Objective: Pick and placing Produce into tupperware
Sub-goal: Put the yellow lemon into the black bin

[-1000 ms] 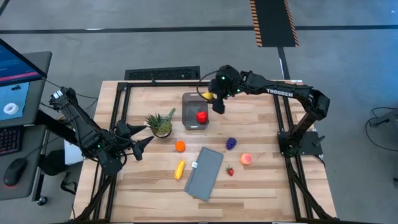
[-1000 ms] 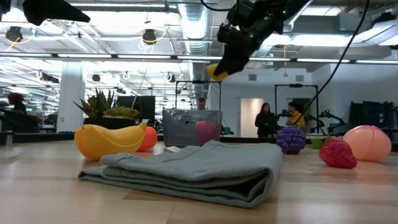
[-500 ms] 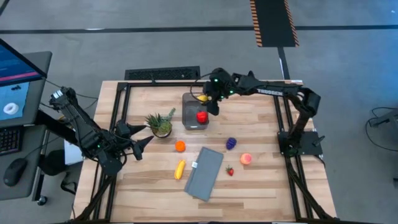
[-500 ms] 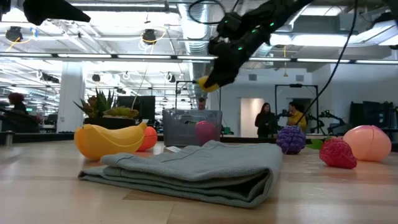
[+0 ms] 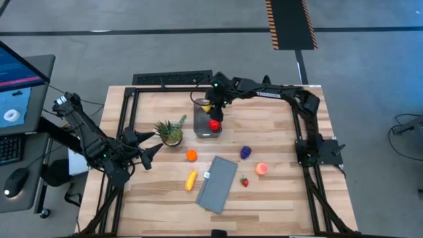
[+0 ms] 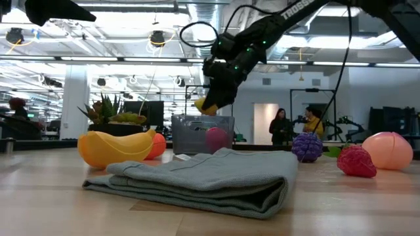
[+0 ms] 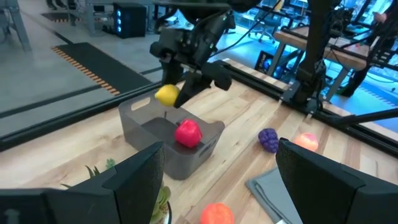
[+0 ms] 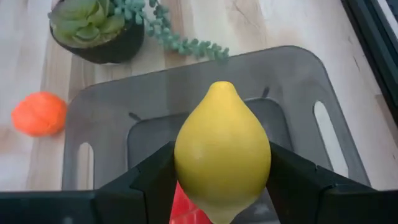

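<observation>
Overhead, item by item: tupperware (image 5: 207,125), grey tub, at the far middle of the table (image 5: 277,192), one red fruit (image 5: 214,123) inside; right gripper (image 5: 210,108) reaching over the tub's far end, closed around the lemon (image 5: 206,107); left gripper (image 5: 153,143) waiting at the table's left edge, fingers spread and holding nothing; potted succulent (image 5: 171,131) just left of the tub; orange (image 5: 191,155) near the pot; banana (image 5: 191,180) beside the folded grey cloth (image 5: 217,184); grapes (image 5: 246,153), strawberry (image 5: 244,182) and peach (image 5: 262,168) loose on the right half. Table-level view: right gripper (image 6: 211,103) hanging just above the tub (image 6: 202,134), lemon (image 6: 205,107) pinched at its tip; red fruit (image 6: 217,139) visible through the tub wall; cloth (image 6: 197,179) in front; banana (image 6: 113,148) and orange (image 6: 156,145) left; grapes (image 6: 306,147), strawberry (image 6: 356,161), peach (image 6: 389,150) right; two people (image 6: 294,127) standing far back in the room. Left wrist view: own two fingers (image 7: 140,180) wide apart, empty; beyond them the right gripper (image 7: 177,93) holding the lemon (image 7: 166,94) over the tub (image 7: 171,138), red fruit (image 7: 188,133) within. Right wrist view: lemon (image 8: 222,149) gripped between both fingers (image 8: 147,180), directly above the open tub (image 8: 99,149); orange (image 8: 39,113) and succulent (image 8: 96,28) outside it.
</observation>
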Controlling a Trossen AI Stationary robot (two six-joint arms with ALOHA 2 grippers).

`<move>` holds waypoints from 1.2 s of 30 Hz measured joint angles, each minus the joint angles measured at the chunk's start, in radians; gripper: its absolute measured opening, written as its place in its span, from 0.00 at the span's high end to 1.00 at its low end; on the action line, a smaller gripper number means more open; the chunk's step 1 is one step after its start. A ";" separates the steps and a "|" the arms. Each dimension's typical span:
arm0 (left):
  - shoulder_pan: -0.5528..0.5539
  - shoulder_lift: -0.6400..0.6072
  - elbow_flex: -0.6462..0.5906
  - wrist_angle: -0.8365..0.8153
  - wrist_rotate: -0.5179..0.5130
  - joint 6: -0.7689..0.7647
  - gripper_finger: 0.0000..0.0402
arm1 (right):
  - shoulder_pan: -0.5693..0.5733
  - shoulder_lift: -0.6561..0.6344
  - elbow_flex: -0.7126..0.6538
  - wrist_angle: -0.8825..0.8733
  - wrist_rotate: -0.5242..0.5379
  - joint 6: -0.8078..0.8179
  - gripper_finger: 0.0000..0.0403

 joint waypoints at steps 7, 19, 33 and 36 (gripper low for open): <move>-0.001 0.000 0.000 -0.004 -0.001 0.008 0.27 | 0.001 0.019 0.021 -0.004 -0.003 0.002 0.41; -0.001 0.000 0.000 -0.004 -0.002 0.016 0.27 | 0.007 0.019 0.021 -0.015 0.057 0.035 0.41; -0.001 0.000 0.000 -0.004 -0.001 0.016 0.27 | 0.034 0.019 0.021 -0.011 0.179 0.090 0.42; -0.001 0.000 0.000 -0.004 -0.001 0.016 0.27 | 0.038 0.019 0.021 -0.012 0.183 0.119 0.42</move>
